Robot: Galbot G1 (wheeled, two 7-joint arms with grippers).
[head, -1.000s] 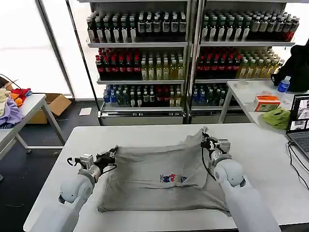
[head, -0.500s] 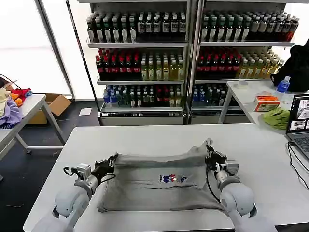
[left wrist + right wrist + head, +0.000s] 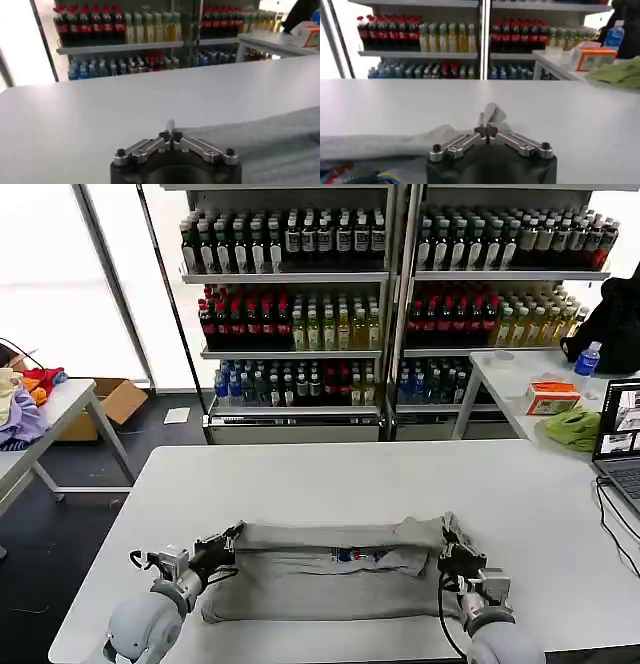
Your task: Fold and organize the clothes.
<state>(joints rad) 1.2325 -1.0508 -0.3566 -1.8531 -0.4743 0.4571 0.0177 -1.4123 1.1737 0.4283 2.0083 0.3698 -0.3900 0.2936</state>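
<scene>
A light grey T-shirt (image 3: 330, 579) lies across the near part of the white table (image 3: 330, 474), its far half doubled over toward me so the small multicoloured print (image 3: 358, 556) sits at the fold's edge. My left gripper (image 3: 232, 536) is shut on the shirt's left far corner, with a tuft of cloth (image 3: 171, 125) poking between the fingertips of this gripper (image 3: 171, 136). My right gripper (image 3: 447, 544) is shut on the right far corner, and a pinch of grey cloth (image 3: 492, 114) stands up from this gripper (image 3: 487, 131). Both hold the folded edge low over the shirt.
Drink shelves (image 3: 390, 294) stand behind the table. A side table at the right carries a lime-green cloth (image 3: 573, 427), an orange box (image 3: 552, 396), a bottle (image 3: 587, 360) and a laptop (image 3: 622, 434). Coloured garments (image 3: 25, 399) lie on a table at the left, near a cardboard box (image 3: 115, 399).
Both grippers have drawn the shirt's far edge toward me and lowered it, so the raised cloth now lies folded over the near half as a narrower band.
</scene>
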